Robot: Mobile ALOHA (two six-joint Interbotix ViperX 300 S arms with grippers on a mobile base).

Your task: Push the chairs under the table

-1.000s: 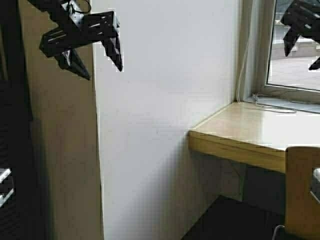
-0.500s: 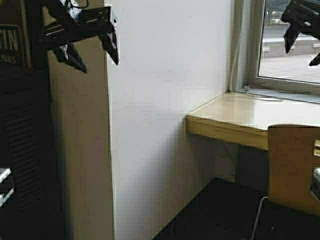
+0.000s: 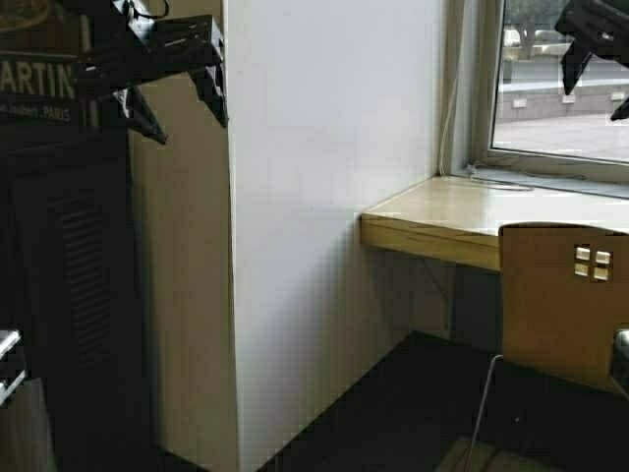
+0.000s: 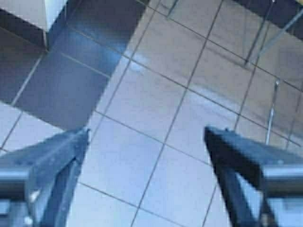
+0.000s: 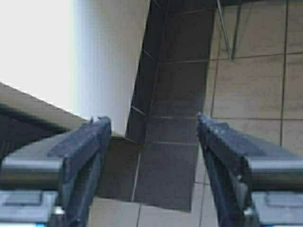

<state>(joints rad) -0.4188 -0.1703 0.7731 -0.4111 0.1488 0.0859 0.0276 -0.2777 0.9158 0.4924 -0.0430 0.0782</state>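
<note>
A tan plywood chair (image 3: 560,305) with four small square holes in its back stands at the right edge of the high view, in front of the pale-wood table (image 3: 462,211) under the window. My left gripper (image 3: 177,98) is raised at the top left, open and empty; its wrist view (image 4: 146,135) shows only floor tiles between the fingers. My right gripper (image 3: 595,74) is raised at the top right, open and empty; its wrist view (image 5: 151,125) shows dark tiles. Thin metal chair legs (image 4: 258,38) show on the floor.
A white wall column (image 3: 324,226) juts out in the middle, left of the table's end. A dark cabinet with a sign (image 3: 59,256) stands at the left. A window (image 3: 560,88) is behind the table. The floor is tiled.
The robot has turned or driven: the scene draws in toward the middle, the chair back with its holes comes further into view, and the dark cabinet widens at left. Both grippers stay raised and open.
</note>
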